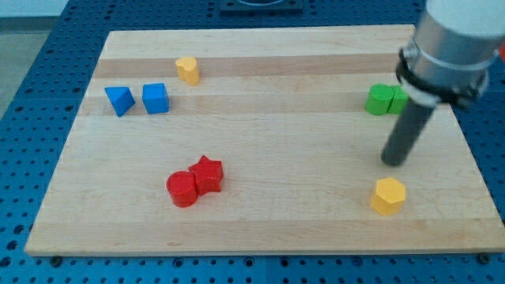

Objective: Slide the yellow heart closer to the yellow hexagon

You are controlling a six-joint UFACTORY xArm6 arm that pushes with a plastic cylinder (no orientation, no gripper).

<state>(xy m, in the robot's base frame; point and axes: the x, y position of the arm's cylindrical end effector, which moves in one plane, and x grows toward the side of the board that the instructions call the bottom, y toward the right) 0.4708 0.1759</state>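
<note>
dark rod nearly upright, my tip (393,162) at view's right

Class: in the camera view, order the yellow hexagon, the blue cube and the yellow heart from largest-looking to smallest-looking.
1. yellow hexagon, near the view's bottom right, just below my tip.
2. blue cube; close to the hexagon in apparent size, and the hexagon may only look larger by nearness.
3. yellow heart, clearly smallest.

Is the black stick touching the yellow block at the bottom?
Apart. The camera view shows bare wood between my tip and the yellow hexagon just below it.
</note>
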